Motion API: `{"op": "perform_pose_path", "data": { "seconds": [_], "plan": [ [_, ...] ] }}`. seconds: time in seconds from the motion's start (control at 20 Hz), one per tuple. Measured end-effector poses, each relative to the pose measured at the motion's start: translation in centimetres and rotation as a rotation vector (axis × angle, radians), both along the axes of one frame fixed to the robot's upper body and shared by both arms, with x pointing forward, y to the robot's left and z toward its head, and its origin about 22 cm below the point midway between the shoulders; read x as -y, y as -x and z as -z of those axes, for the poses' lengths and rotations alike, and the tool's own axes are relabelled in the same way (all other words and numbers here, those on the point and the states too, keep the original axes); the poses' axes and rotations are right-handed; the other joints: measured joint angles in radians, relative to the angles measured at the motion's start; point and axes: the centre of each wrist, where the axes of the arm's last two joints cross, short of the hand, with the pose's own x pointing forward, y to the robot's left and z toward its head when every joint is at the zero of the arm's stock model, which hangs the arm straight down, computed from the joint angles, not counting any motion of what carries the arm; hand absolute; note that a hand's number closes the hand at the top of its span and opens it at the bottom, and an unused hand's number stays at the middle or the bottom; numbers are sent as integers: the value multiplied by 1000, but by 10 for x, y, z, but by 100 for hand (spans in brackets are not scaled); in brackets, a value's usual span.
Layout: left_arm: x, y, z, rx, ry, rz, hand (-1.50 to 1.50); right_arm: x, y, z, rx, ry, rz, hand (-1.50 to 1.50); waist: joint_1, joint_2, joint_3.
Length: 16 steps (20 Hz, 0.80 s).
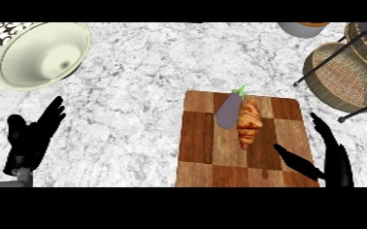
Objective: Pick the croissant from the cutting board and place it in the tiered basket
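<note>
Right hand (331, 161) is sitting spread wide at 4 o'clock, fingers straight, grasping nothing, thumb lying over the cutting board (197, 157) edge. Left hand (30, 137) is resting unclenched at 8 o'clock. Croissant (249, 122) is lying on the board, touching the eggplant (228, 109). Tiered basket (342, 75) is standing at 2 o'clock. No readable writing.

Golden croissant (249, 122) lengthwise on wooden cutting board (197, 145), wicker tiered basket (342, 75) apparently empty

From where I stand, no writing, label, brand, number or sign can be read on anything here, not on the counter, the board, the bowl or the basket.
</note>
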Motion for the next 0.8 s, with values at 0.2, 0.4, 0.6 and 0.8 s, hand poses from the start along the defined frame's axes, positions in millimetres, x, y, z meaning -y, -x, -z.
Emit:
{"op": "perform_pose_path", "data": {
  "seconds": [0.2,0.4,0.6,0.8],
  "plan": [
    [2,3,2,-7,-2,16,0,-9,-14,-20,-191,94,-35,-150,8,-6,-4],
    [2,0,1,-9,2,16,0,-39,-41,-56,-346,131,-104,-150,4,-8,-1],
    [-2,5,1,-13,3,9,0,-82,-73,-101,-438,159,-120,-150,2,-9,5],
    [-6,11,5,-10,7,-2,0,-113,-92,-124,-517,144,-148,-150,-9,-9,8]
  ]
}}
